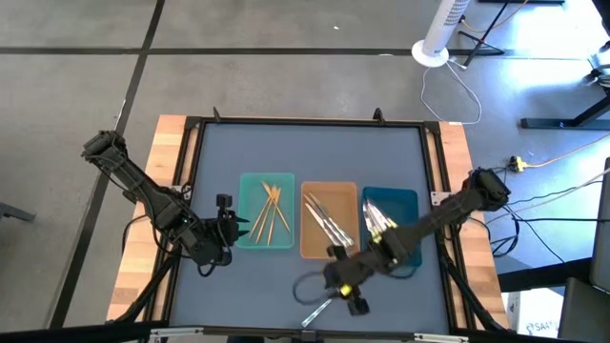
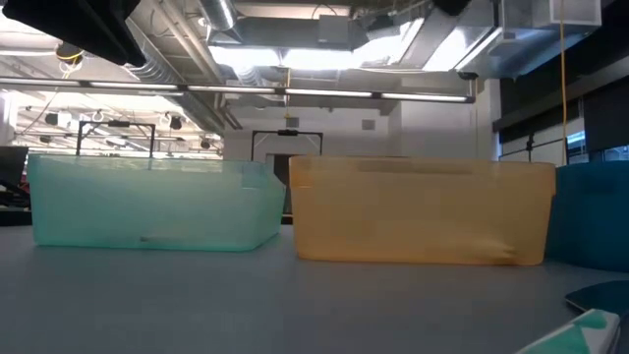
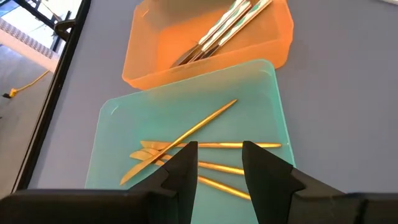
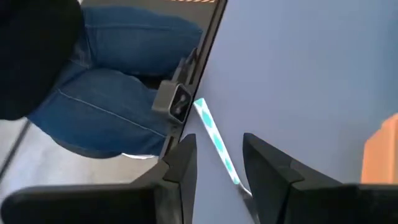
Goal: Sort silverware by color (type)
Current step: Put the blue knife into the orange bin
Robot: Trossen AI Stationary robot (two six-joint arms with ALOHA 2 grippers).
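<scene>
Three trays stand side by side mid-table. The teal tray (image 1: 266, 211) holds several gold utensils (image 3: 186, 134), and the tan tray (image 1: 329, 221) holds silver ones (image 3: 221, 31). The dark-blue tray (image 1: 391, 229) lies partly under my right arm. My right gripper (image 1: 345, 293) is nearer the table's near edge than the tan tray. It is part open above a utensil with a teal-and-white patterned handle (image 4: 211, 127). My left gripper (image 3: 217, 168) stands open by the teal tray's left side, pointing down at a slant over it, with nothing between its fingers. My right gripper holds nothing; the patterned utensil lies on the table below its two parted fingers. The fingers slant downward and point roughly along the utensil. The patterned handle (image 1: 317, 312) lies ahead of the fingertips toward the table's near edge.
A person in blue jeans (image 4: 106, 93) is just beyond the table's near edge. The table's dark frame rail (image 4: 208, 56) runs along that edge. Bare blue-grey table surface (image 1: 257, 286) lies on the near side of the trays.
</scene>
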